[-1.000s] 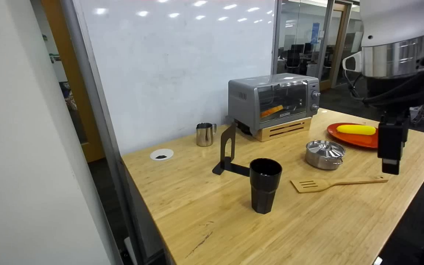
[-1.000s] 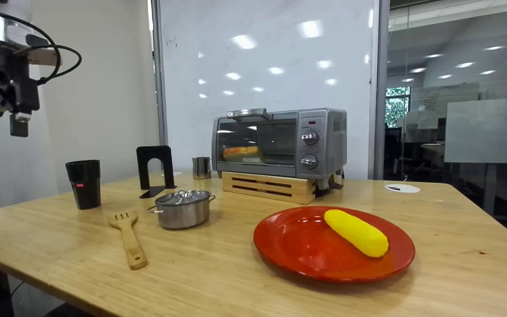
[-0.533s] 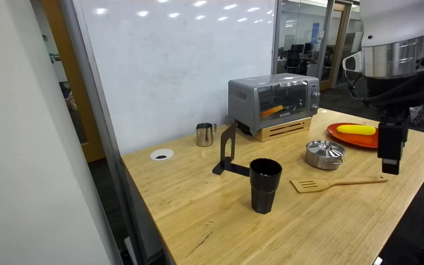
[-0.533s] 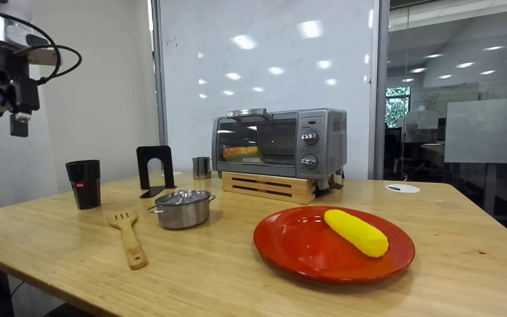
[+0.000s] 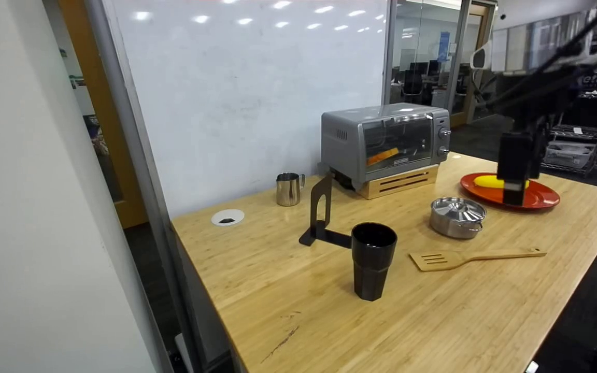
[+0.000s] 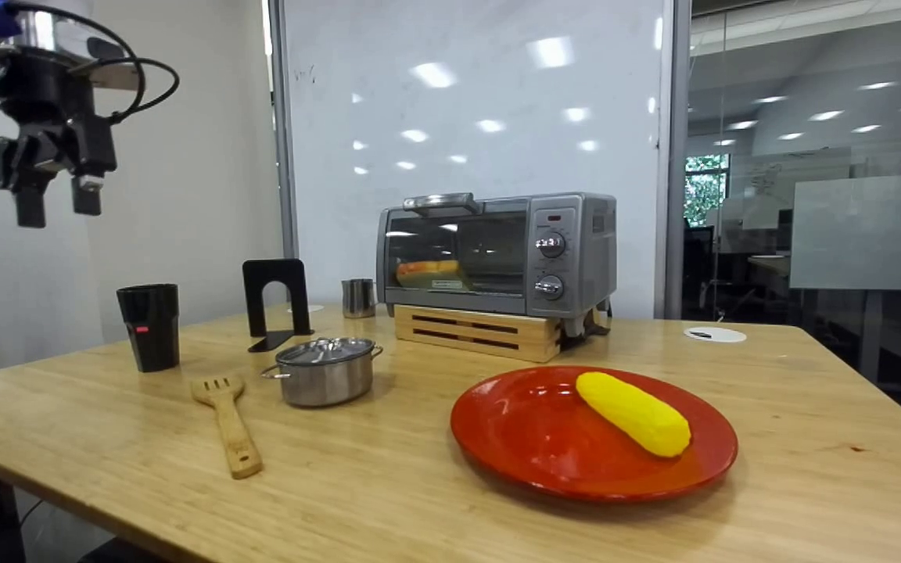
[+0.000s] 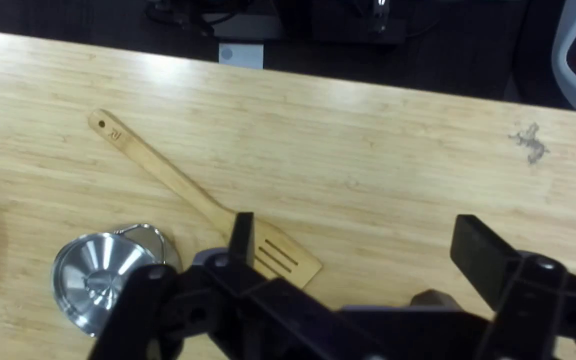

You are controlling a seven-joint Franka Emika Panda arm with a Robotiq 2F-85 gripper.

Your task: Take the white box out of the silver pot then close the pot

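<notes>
The arm (image 5: 542, 10) comes in at the top right in an exterior view, its white casing cut off by the edge. Beneath the casing is the wrist (image 5: 529, 44), ringed in shiny metal, with black cables (image 6: 141, 78) looping out beside it. The black gripper (image 6: 59, 205) hangs below, pointing downward and raised in mid-air. Its two fingers (image 7: 483, 260) stand wide apart, roughly parallel, with inner sides facing each other. In the wrist view one fingertip shows near the middle and the other toward the right, the gripper's body dark along the bottom.
</notes>
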